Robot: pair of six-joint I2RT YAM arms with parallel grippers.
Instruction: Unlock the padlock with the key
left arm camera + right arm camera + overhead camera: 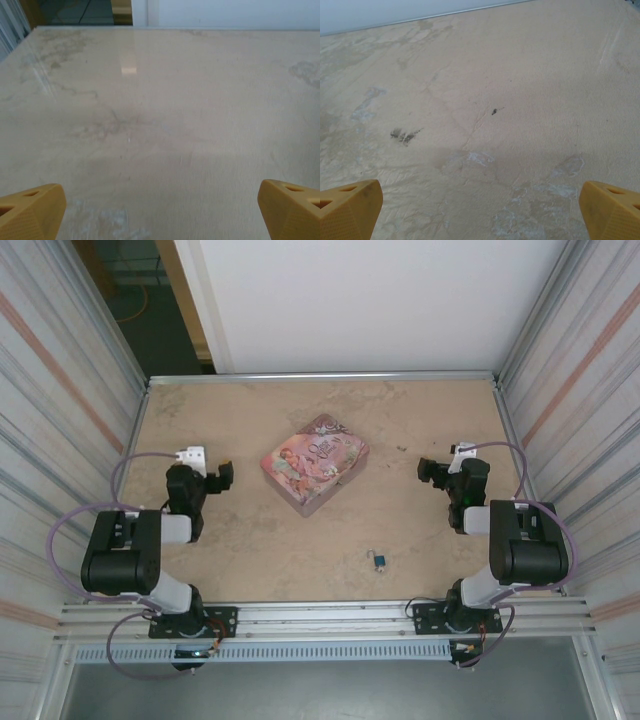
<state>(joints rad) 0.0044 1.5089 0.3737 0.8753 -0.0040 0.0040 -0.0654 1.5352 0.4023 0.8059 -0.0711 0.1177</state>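
The padlock (pixel 379 560) lies on the counter (pixel 250 550), nearer our bases than the tin (pixel 313 464) and a little to its right, well apart from it. We judge it light, hard and apt to skid, so we would pinch its flat body rather than the thin shackle. Either side of the tin, the left tool (pixel 226 476) and the right tool (pixel 428 470) gape wide, holding nothing.

Blue-teal padlock (pixel 379 560), pink illustrated tin (pixel 313 464), mottled beige table (pixel 420 530).

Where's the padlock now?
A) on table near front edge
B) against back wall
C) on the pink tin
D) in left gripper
A: the padlock lies on the table by the near edge, apart from the pink tin.
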